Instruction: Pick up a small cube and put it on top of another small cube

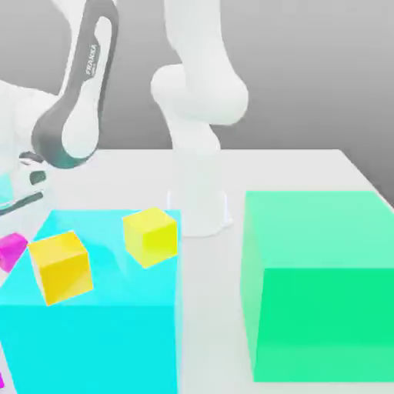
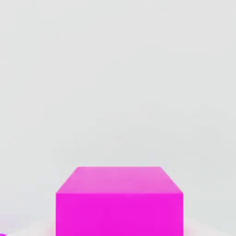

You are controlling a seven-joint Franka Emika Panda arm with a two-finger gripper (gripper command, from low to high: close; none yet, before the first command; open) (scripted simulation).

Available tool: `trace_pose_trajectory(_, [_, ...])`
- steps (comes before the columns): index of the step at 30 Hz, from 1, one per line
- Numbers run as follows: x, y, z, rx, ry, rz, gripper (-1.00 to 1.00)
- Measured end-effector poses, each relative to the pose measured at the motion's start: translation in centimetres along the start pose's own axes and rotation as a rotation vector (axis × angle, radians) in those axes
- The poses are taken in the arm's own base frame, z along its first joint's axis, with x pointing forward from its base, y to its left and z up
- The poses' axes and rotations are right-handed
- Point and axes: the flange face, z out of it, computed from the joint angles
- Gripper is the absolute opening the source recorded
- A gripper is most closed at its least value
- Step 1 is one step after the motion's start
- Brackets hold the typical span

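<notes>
A small magenta-pink cube (image 1: 11,251) sits at the far left edge of the exterior view, beside the big cyan block (image 1: 92,323). The hand view looks at the same pink cube (image 2: 120,200), which rests on the white tabletop. My gripper (image 1: 17,200) hangs at the exterior view's left edge, just above the pink cube. An orange-yellow small cube (image 1: 61,267) and a lemon-yellow small cube (image 1: 151,235) sit on top of the cyan block, both tilted.
A big green block (image 1: 319,285) stands at the exterior view's right. The arm's white base (image 1: 198,192) rises behind and between the two big blocks. A sliver of magenta (image 1: 1,380) shows at the bottom left corner.
</notes>
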Motion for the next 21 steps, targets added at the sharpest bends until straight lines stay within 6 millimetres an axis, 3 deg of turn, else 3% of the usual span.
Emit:
trace_pose_trajectory(7, [-9.3,3.4,-9.7,0.003,-0.012,-0.161,-1.0])
trace_pose_trajectory(13, [-15.9,10.4,-18.9,-0.016,-0.046,-0.332,-1.0])
trace_pose_trajectory(14, [-16.2,10.7,-18.7,-0.018,-0.049,-0.34,-1.0])
trace_pose_trajectory(16, [-16.4,10.8,-16.3,-0.02,-0.051,-0.34,-1.0])
trace_pose_trajectory(17, [-16.4,10.9,-14.9,-0.02,-0.051,-0.34,1.0])
trace_pose_trajectory(21, [-16.4,10.9,-14.9,-0.02,-0.051,-0.341,1.0])
